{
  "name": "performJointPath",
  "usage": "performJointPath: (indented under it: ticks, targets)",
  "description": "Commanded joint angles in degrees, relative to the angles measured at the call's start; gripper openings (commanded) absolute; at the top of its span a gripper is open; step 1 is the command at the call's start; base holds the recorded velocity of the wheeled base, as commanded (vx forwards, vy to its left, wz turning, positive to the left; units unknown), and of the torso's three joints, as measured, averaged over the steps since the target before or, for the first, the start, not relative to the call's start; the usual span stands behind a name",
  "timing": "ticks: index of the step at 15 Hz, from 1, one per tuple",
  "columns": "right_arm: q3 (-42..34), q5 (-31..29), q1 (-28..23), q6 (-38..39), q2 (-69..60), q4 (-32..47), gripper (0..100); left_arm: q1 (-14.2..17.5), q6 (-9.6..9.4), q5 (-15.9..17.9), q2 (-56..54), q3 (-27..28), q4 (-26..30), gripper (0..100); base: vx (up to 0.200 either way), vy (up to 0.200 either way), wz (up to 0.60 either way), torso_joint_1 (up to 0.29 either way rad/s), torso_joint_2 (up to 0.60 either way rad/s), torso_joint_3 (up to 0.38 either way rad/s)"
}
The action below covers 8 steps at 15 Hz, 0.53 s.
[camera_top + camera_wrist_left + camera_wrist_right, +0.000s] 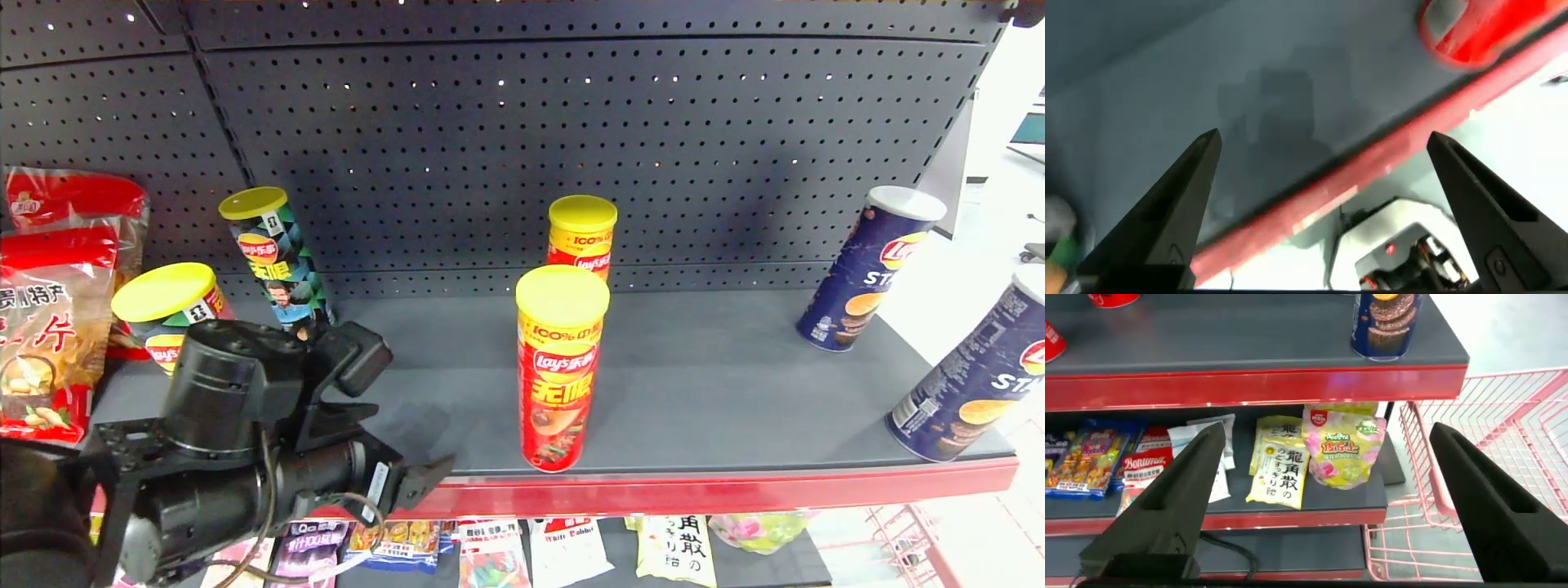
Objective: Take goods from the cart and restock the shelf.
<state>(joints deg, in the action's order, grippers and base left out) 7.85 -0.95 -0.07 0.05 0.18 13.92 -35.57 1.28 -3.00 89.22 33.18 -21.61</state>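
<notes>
Holds the left gripper (pixel 1323 204) spread wide and empty, right at the red front lip of the dark grey metal shelf (pixel 694 384). Finds a tall red cardboard chip can with a yellow lid (pixel 562 367) upright just beyond that gripper, near the lip, and a second red can (pixel 581 237) farther back. Holds the right gripper (pixel 1327 498) equally spread and empty, lower down, facing snack packets (pixel 1343 445) on the lower tier, with the pink wire cart (pixel 1503 457) near it and a dark blue chip can (pixel 1384 322) standing above.
</notes>
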Motion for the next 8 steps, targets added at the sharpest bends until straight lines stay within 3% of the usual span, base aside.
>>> performJointPath:
  ticks: [1, 8]
  targets:
    - [-0.03, -0.02, -0.01, 0.04, -0.18, 0.05, 100, -1.17, 0.04, 0.19, 5.08, 3.56, -0.62, 100, 0.0, 0.0, 0.0, 0.0, 0.0, 0.0]
    - [-0.03, -0.02, -0.01, 0.04, -0.18, 0.05, 100, -1.34, -0.23, 1.59, 8.69, 5.4, -0.71, 100, 0.0, 0.0, 0.0, 0.0, 0.0, 0.0]
